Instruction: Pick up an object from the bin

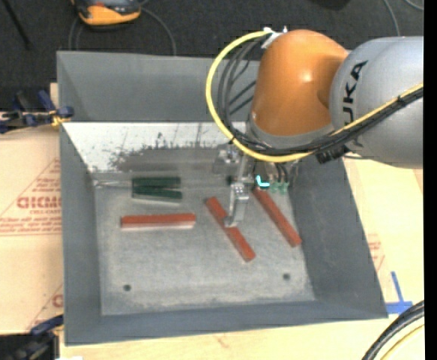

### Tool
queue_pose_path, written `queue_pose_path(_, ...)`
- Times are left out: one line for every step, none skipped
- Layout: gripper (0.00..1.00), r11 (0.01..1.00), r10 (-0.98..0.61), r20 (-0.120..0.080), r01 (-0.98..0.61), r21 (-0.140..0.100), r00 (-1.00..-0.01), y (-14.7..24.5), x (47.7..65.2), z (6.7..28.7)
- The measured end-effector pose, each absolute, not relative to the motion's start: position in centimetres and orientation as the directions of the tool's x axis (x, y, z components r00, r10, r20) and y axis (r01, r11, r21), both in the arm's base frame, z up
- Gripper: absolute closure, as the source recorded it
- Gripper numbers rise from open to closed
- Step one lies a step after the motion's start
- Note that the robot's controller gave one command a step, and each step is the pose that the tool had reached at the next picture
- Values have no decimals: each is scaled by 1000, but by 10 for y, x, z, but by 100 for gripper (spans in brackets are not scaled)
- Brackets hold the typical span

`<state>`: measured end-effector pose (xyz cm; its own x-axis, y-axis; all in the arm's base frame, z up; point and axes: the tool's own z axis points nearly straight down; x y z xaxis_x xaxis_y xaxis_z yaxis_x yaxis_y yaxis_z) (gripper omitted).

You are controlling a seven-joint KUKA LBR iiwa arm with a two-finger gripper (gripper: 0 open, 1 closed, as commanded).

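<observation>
Grey metal bin (83, 223), sloped walls, flat floor mostly bare. Arm (383, 103) in from the right under an orange cover (297, 81), yellow cable looped round it, hung over the bin's right half.

On the floor, by size:
- level red bar (158, 220), long, lying left of centre
- right red bar (279, 219), slanted, right of centre
- middle red bar (240, 244), slanted the same way, mid-floor, near the right one but apart from it
- dark green block (157, 188), up toward the far wall, just above the level red bar

None stacked, none leaning on a wall.

Tool (237, 202) down low, on or just over the upper half of the middle red bar. Touching or slightly above: cannot tell. Wide or narrow: cannot tell either, hidden by the wrist from this angle. Nothing seen gripped.

Step in hand, by judgement: positioning over the pick, grasp not yet made, nothing lifted. Thing under the tool: the middle red bar.

Next move calls for settling squarely on the bar and closing across its narrow width, not along its length. Then a straight lift, minding tilt, with the grip toward the upper end rather than the bar's middle. Also worth minding: the right red bar close on that side, easily nudged.
</observation>
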<state>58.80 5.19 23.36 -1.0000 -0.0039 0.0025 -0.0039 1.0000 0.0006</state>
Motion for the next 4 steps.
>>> queue_pose_path(0, 1000, -3, -5, -3, 1, -1000, 52, 589, 237)
queue_pose_path(0, 1000, -20, -18, -20, 1, -1000, 65, 627, 191)
queue_pose_path(0, 994, 108, -2, 108, 1, -994, 80, 622, 144)
queue_pose_path(0, 996, 91, -5, 91, 1, -996, 63, 629, 105)
